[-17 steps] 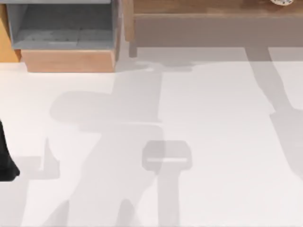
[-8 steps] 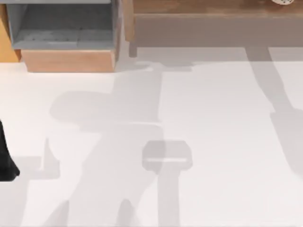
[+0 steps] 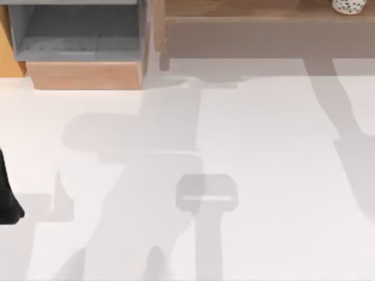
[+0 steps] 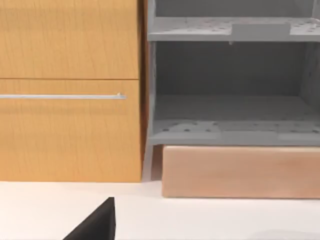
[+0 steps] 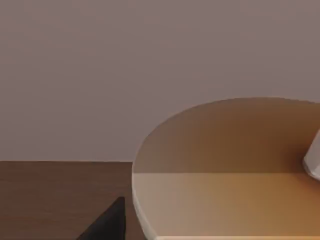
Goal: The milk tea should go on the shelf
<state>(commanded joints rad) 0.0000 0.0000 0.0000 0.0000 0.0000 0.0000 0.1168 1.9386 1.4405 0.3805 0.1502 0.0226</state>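
1. The milk tea is being moved by the right arm at the far right of the shelf, at the top edge of the top view, where its speckled base shows over the brown board.
2. The shelf runs along the back of the white tabletop, with its taupe-grey front facing forward and a light wooden post at its left end.
3. In the right wrist view the cup's orange-tan rim sits very near the camera, above the brown board, with a dark corner of the arm just beside it. Whether the right jaws are clenched or released cannot be told.
4. The left arm is parked at the left edge of the tabletop; its jaws cannot be judged either.
5. A grey cabinet with a light wood front sits at the back left, near the shelf's post. The left wrist view faces its open grey compartments, beside an orange wooden drawer front with a thin handle.
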